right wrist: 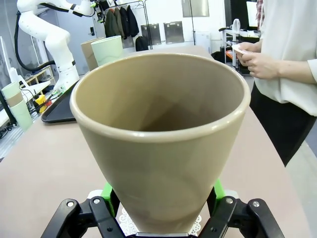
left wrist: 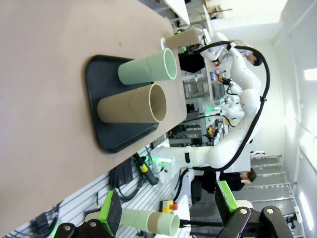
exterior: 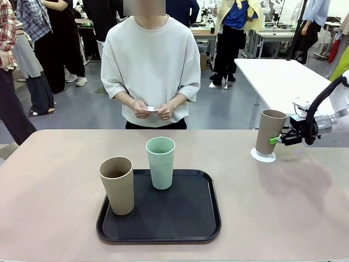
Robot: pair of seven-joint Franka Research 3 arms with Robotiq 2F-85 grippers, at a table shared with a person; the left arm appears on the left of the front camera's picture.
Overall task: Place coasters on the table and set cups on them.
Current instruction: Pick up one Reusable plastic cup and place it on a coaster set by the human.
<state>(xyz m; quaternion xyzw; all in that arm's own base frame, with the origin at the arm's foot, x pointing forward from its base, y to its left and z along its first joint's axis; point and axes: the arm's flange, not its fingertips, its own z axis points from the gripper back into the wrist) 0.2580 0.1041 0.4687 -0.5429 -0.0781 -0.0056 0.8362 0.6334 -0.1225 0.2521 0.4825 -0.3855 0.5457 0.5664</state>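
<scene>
My right gripper (exterior: 279, 140) is shut on a tan cup (exterior: 271, 131) at the table's right side. The cup's base is over a white lacy coaster (exterior: 263, 155), and the cup leans slightly. In the right wrist view this cup (right wrist: 161, 134) rises between green pads (right wrist: 108, 191), with the coaster (right wrist: 125, 220) under it. A second tan cup (exterior: 116, 185) and a mint green cup (exterior: 161, 162) stand on the black tray (exterior: 191, 218). The person's hands hold a small white object (exterior: 151, 108). My left gripper (left wrist: 166, 203) is open and holds nothing, well away from the tray (left wrist: 94, 84).
The beige-pink table (exterior: 54, 180) has bare room left and right of the tray. The person stands at the far edge, hands close to the body. A white-topped table (exterior: 278, 76) stands behind at the right. Other people move in the background.
</scene>
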